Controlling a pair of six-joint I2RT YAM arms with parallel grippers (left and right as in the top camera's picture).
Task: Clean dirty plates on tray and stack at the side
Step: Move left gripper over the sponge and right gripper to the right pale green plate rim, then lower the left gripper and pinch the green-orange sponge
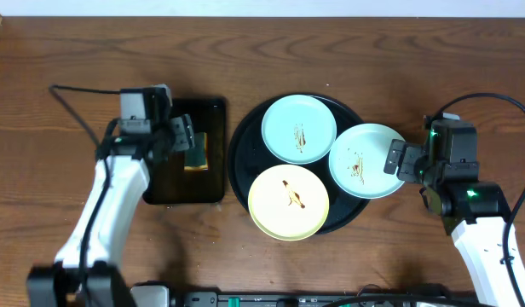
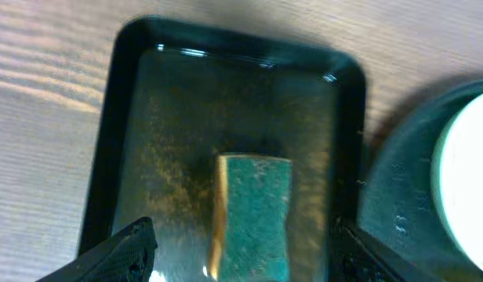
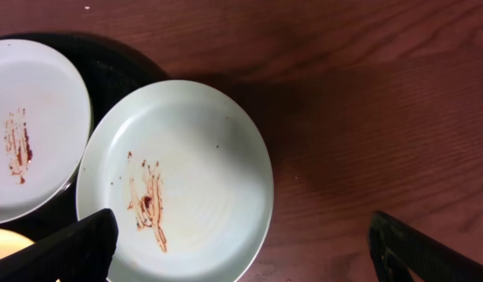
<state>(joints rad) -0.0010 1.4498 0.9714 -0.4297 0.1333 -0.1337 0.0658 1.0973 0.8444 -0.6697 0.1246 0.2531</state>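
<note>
Three dirty plates lie on the large round black tray: a mint-green plate at the back, a second mint-green plate at the right overhanging the rim, and a pale yellow plate at the front. All have brown streaks. My right gripper is open, its fingers straddling the right plate's outer edge. My left gripper is open above the green-and-yellow sponge, a finger on each side.
The sponge lies in a smaller rectangular black tray left of the round tray; it also shows in the left wrist view. Bare wooden table lies right of the plates. Cables trail at the far left and far right.
</note>
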